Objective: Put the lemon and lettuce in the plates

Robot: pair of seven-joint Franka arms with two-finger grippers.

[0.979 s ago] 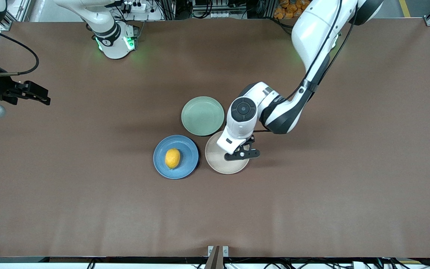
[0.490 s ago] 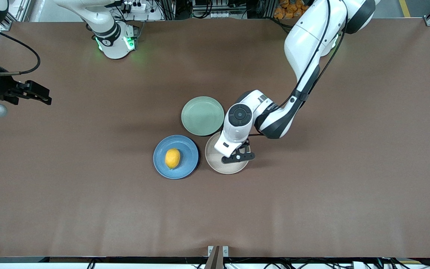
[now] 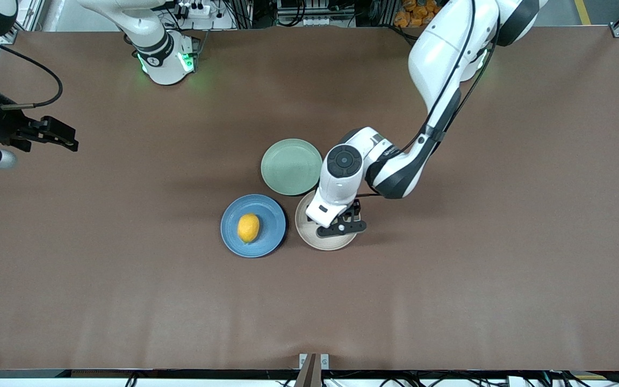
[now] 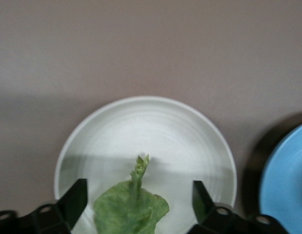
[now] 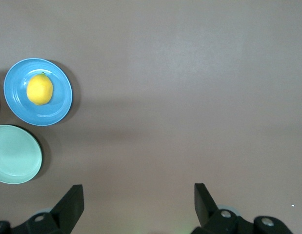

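Yellow lemon (image 3: pixel 248 228) sits in the blue plate (image 3: pixel 268 241), done. Left gripper (image 3: pixel 341 228) is over the beige plate (image 3: pixel 309 236), fingers apart, lettuce (image 4: pixel 131 208) lying in it between them. Next: lift clear. Right gripper (image 3: pixel 57 136) waits spread, over the table (image 3: pixel 449 279) at its arm's end.

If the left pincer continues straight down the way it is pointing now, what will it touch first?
Most likely the lettuce, which lies between its open fingers, and right under it the beige-pink plate. How high the left pincer is above the plate is unclear.
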